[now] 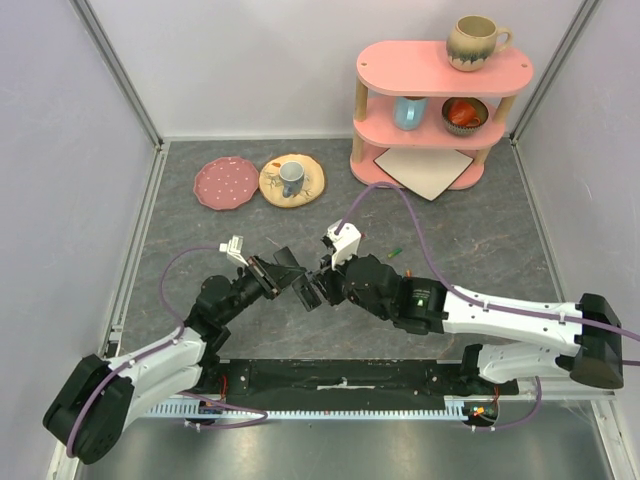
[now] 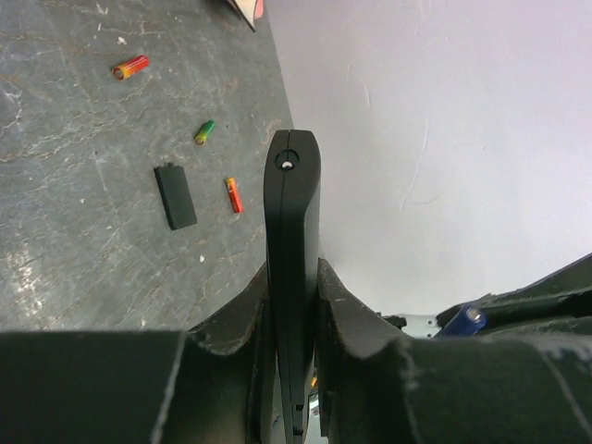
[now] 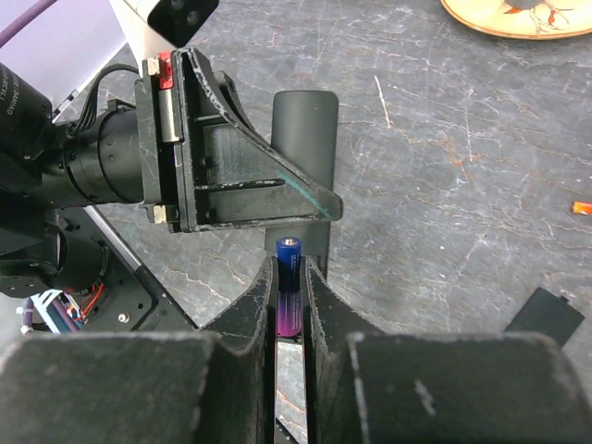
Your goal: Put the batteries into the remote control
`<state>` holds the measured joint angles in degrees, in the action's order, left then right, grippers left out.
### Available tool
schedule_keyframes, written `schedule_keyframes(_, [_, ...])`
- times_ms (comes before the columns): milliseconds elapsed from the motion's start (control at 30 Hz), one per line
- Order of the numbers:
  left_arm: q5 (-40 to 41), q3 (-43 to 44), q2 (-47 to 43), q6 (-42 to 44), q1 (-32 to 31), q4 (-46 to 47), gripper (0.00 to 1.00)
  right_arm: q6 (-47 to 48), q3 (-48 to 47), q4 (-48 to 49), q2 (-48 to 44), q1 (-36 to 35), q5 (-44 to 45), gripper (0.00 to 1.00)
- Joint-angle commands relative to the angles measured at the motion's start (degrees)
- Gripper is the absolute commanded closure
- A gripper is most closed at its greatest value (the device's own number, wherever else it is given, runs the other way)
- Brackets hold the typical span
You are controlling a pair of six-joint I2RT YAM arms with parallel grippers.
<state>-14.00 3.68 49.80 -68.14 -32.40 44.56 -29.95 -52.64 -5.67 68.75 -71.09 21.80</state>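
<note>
The left gripper [image 2: 294, 282] was clamped on the remote control [image 2: 292, 213], one jaw pressed against each side of the slim black bar. It held the bar clear of the table [image 2: 74, 259], near the middle of the scene. From the right, the right gripper [image 3: 290, 270] faced it with jaws closed on a blue battery [image 3: 289, 291]. The battery's capped end pointed at the remote and sat just beside it; whether they touched could not be told. On the table to the right lay three loose batteries: a red-orange one [image 2: 130, 67], a green one [image 2: 204, 131] and a small red one [image 2: 233, 194]. The small red one lay just beside a flat black cover [image 2: 176, 195]. A pink shelf [image 1: 440, 100] stood at the far right
</note>
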Motion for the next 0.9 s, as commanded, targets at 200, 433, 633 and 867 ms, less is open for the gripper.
schedule_keyframes(200, [-0.33,3.96,2.67,-5.34,-0.47,7.83,0.98,1.13,0.61,5.23,2.97,-1.24,1.48,1.00])
schedule_keyframes(433, [-0.94,4.93,4.08,-7.45,-0.82,7.65,0.98,2.97,0.87,7.16,3.67,-2.91,4.74,1.00])
schedule_keyframes(633, [-0.59,5.54,4.87,-8.85,-1.17,7.65,0.98,3.15,1.05,7.69,4.72,-3.97,6.93,1.00])
schedule_keyframes(867, [-0.50,5.55,4.08,-8.94,-1.52,7.83,0.98,3.15,2.37,7.78,4.37,-4.14,8.26,1.00])
